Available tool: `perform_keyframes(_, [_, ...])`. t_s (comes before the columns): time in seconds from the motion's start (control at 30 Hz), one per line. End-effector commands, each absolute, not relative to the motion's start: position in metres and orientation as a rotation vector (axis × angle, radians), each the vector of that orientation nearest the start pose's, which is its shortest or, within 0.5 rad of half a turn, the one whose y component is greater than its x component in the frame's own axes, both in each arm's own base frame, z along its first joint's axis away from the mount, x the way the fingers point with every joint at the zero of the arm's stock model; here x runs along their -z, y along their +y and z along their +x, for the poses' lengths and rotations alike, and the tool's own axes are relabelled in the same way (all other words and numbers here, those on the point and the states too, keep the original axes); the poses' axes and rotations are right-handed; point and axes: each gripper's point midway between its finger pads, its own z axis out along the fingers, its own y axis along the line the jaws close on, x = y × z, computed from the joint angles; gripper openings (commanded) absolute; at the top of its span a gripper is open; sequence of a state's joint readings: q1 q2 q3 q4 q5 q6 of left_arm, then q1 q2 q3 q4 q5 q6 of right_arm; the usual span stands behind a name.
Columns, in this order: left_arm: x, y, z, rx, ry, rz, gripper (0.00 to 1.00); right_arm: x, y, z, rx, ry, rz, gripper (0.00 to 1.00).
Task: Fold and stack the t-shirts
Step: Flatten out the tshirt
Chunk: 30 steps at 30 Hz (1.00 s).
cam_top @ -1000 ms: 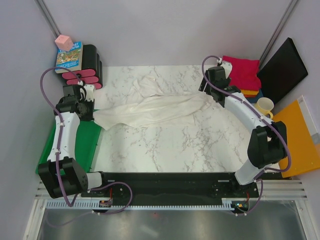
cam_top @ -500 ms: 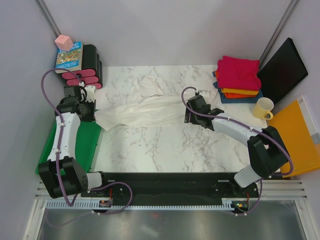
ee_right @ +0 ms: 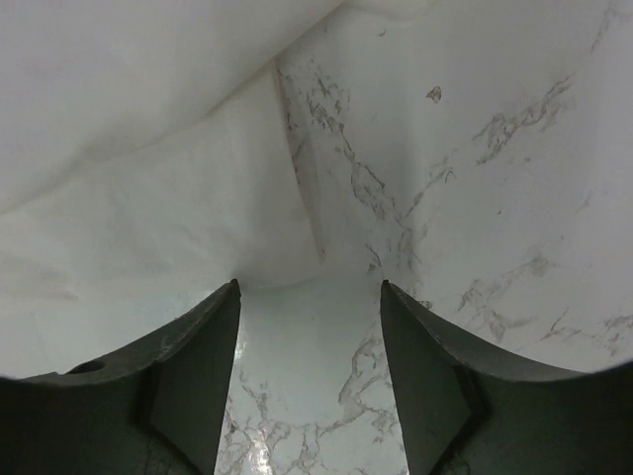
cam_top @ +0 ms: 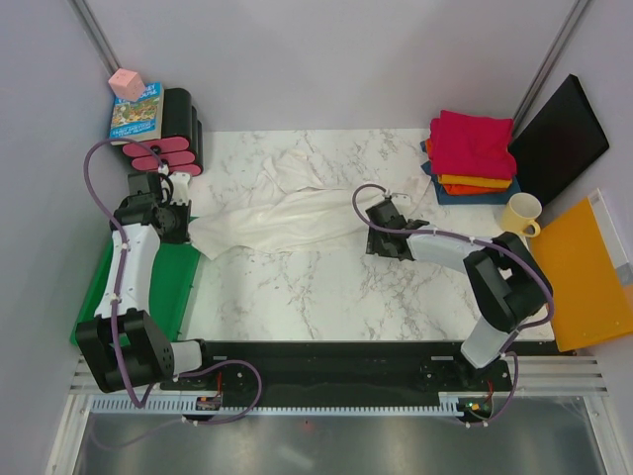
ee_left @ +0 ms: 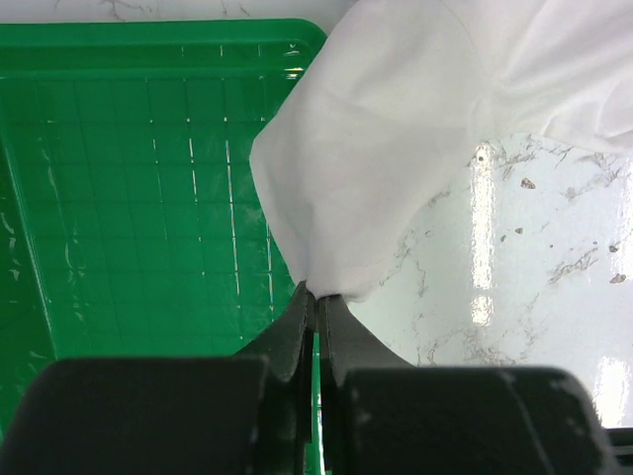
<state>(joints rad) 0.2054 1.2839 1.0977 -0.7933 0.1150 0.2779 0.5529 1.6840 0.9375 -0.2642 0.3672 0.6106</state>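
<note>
The off-white t-shirt (cam_top: 282,218) lies wrinkled and stretched across the marble table. My left gripper (cam_top: 181,220) is shut on its left corner at the edge of the green tray; the wrist view shows the cloth (ee_left: 396,148) pinched between the closed fingers (ee_left: 318,297). My right gripper (cam_top: 372,230) is open and low over the table at the shirt's right end; its wrist view shows the shirt's edge (ee_right: 148,198) just ahead of the spread fingers, nothing between them. Folded magenta (cam_top: 473,144), orange (cam_top: 475,184) and dark blue (cam_top: 447,195) shirts are stacked at the back right.
A green tray (cam_top: 148,287) lies at the left table edge. A book and black-and-pink items (cam_top: 168,134) stand at the back left. A yellow mug (cam_top: 520,213), a black board (cam_top: 559,139) and an orange-yellow board (cam_top: 588,272) are at the right.
My right arm has swung from the back right toward the table's middle and dropped low with open jaws. The shirt lies much as before. The left arm has held still.
</note>
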Motion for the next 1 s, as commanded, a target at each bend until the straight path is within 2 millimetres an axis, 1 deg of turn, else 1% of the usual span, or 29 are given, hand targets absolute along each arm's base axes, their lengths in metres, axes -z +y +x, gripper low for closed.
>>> perform_keyframes(0.0, [-0.161, 0.051, 0.302, -0.036, 2.483, 0.13, 0.02, -0.024, 0.166, 0.349, -0.015, 2.438, 0.279, 0.64])
perform_keyframes(0.1, [-0.161, 0.051, 0.3, -0.042, 2.482, 0.133, 0.02, -0.017, 0.161, 0.348, 0.014, 2.438, 0.301, 0.59])
perform_keyframes(0.17, [-0.16, 0.051, 0.299, -0.042, 2.483, 0.135, 0.02, -0.013, 0.161, 0.348, 0.019, 2.442, 0.304, 0.55])
perform_keyframes(0.3, [-0.159, 0.05, 0.298, -0.037, 2.484, 0.138, 0.02, -0.011, 0.16, 0.346, 0.009, 2.436, 0.322, 0.59])
perform_keyframes(0.33, [-0.16, 0.05, 0.298, -0.035, 2.482, 0.139, 0.02, -0.014, 0.162, 0.349, -0.008, 2.419, 0.324, 0.61])
perform_keyframes(0.4, [-0.16, 0.049, 0.298, -0.027, 2.481, 0.14, 0.02, -0.018, 0.164, 0.352, -0.018, 2.412, 0.321, 0.62])
perform_keyframes(0.5, [-0.159, 0.047, 0.299, -0.02, 2.482, 0.137, 0.02, -0.015, 0.168, 0.356, -0.02, 2.42, 0.313, 0.59])
perform_keyframes(0.53, [-0.159, 0.048, 0.299, -0.022, 2.482, 0.137, 0.02, -0.009, 0.168, 0.355, -0.012, 2.434, 0.309, 0.56])
perform_keyframes(0.57, [-0.159, 0.048, 0.299, -0.021, 2.483, 0.135, 0.02, -0.007, 0.171, 0.357, -0.026, 2.444, 0.31, 0.54])
perform_keyframes(0.6, [-0.158, 0.048, 0.299, -0.023, 2.485, 0.138, 0.02, -0.004, 0.172, 0.355, -0.019, 2.46, 0.302, 0.54])
perform_keyframes(0.63, [-0.157, 0.048, 0.298, -0.023, 2.488, 0.136, 0.02, 0.004, 0.172, 0.354, -0.011, 2.48, 0.306, 0.51])
perform_keyframes(0.7, [-0.157, 0.05, 0.298, -0.033, 2.488, 0.139, 0.02, 0.01, 0.173, 0.35, -0.01, 2.506, 0.306, 0.47])
perform_keyframes(0.73, [-0.155, 0.05, 0.297, -0.037, 2.491, 0.141, 0.02, 0.013, 0.173, 0.349, -0.01, 2.515, 0.313, 0.39])
perform_keyframes(0.8, [-0.155, 0.051, 0.296, -0.044, 2.49, 0.146, 0.02, 0.016, 0.172, 0.344, -0.007, 2.531, 0.313, 0.28])
perform_keyframes(0.83, [-0.155, 0.051, 0.296, -0.045, 2.49, 0.149, 0.02, 0.017, 0.171, 0.342, -0.003, 2.536, 0.314, 0.12])
perform_keyframes(0.87, [-0.155, 0.051, 0.296, -0.046, 2.492, 0.149, 0.02, 0.018, 0.169, 0.339, 0.002, 2.54, 0.321, 0.0])
perform_keyframes(0.97, [-0.155, 0.05, 0.296, -0.04, 2.49, 0.147, 0.02, 0.017, 0.161, 0.329, 0.024, 2.549, 0.321, 0.0])
